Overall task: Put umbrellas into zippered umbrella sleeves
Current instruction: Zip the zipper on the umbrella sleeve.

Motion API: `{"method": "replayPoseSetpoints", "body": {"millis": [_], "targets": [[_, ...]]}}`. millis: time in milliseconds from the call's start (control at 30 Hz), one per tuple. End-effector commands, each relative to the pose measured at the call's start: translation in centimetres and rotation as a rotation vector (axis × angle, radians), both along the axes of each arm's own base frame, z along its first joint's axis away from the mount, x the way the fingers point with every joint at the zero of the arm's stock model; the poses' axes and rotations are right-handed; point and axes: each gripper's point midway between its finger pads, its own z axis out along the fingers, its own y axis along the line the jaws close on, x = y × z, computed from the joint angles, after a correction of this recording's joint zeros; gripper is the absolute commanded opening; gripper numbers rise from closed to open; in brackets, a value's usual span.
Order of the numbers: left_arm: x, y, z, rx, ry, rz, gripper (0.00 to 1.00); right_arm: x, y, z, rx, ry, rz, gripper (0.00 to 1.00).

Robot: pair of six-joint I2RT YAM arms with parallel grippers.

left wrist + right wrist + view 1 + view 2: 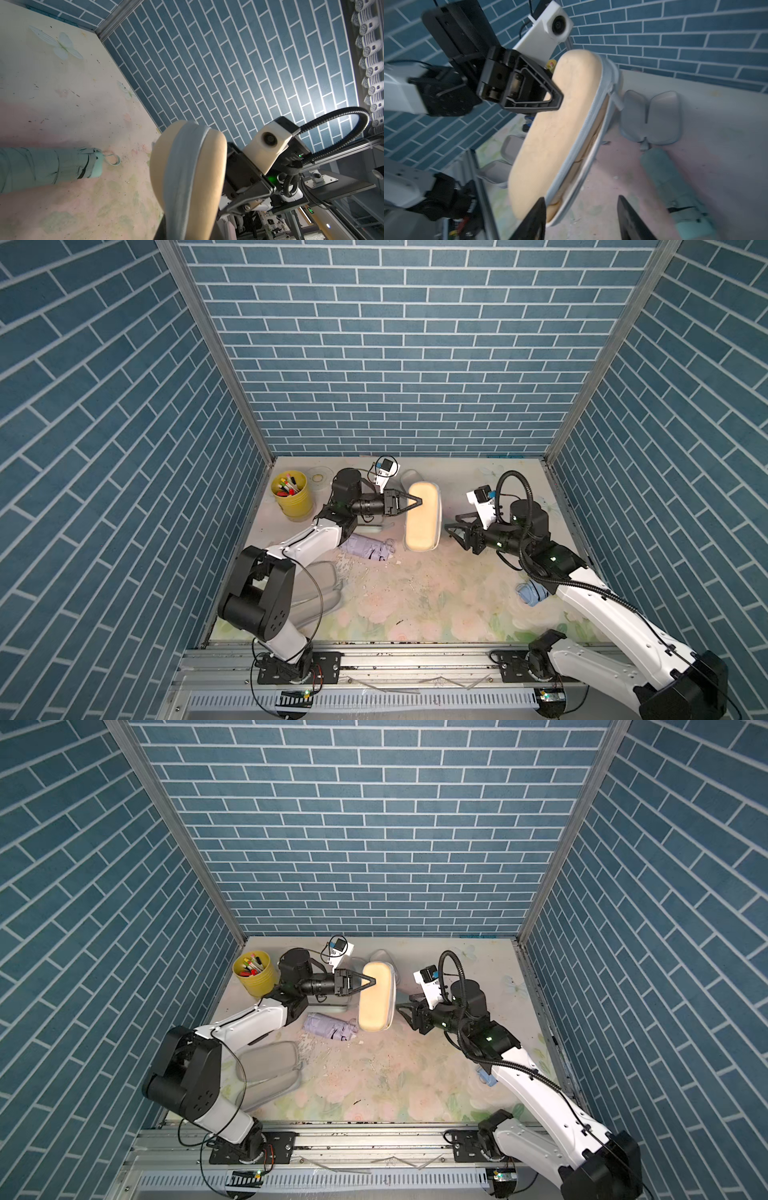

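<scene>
left pincer clamped on the beige sleeve, right pincer wide beside it

in both top views i count two umbrellas, two sleeves i can be sure of, and one cup. my left gripper [409,502] is pinched onto one long edge of the beige sleeve [424,526], held up toward the middle of the far edge of the table [415,605]. my right gripper [452,529] stands wide just beside the sleeve's other long edge, holding nothing. the lilac umbrella [368,549] lies by the sleeve's near end. the light blue umbrella [528,593] sits near the right edge, partly under my right arm. an open sleeve [268,1065], grey lining up, lies at the near-left corner under my left arm. the yellow cup [292,494] stands at the far-left corner.

in the left wrist view i see one mint umbrella [52,168] lying flat, and the beige sleeve edge-on, its grey zip band facing me.

in the right wrist view my two right fingertips [536,218] are well apart, with the sleeve's lower end at one of them. i cannot tell whether that end touches the table. its zip gapes partly. one far open sleeve [652,118] lies by the far wall, near the mint umbrella.
</scene>
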Motion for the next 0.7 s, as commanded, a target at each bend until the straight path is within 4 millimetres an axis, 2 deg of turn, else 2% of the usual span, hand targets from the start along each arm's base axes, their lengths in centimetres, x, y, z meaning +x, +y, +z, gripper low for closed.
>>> {"method": "replayPoseSetpoints", "body": {"millis": [0,100,233,400,667], "targets": [[-2.7,0.3,0.9,0.089,-0.129,-0.088,0.18,2.7,-2.2,-2.2,-0.29,-0.225,-0.06,0.47],[-3.2,0.0,0.7,0.111,-0.136,-0.104,0.18,3.4,-1.1,-2.2,-0.372,-0.331,-0.027,0.4],[-3.5,-0.4,0.3,0.132,-0.125,-0.11,0.18,3.6,0.6,-2.8,-0.485,-0.426,0.022,0.39],[-3.4,-0.6,0.2,0.144,-0.129,-0.098,0.18,3.4,2.2,-2.5,-0.498,-0.473,0.048,0.4],[-3.8,-1.2,-0.7,0.168,-0.106,-0.114,0.18,3.1,3.3,-1.3,-0.478,-0.509,0.074,0.4]]}}
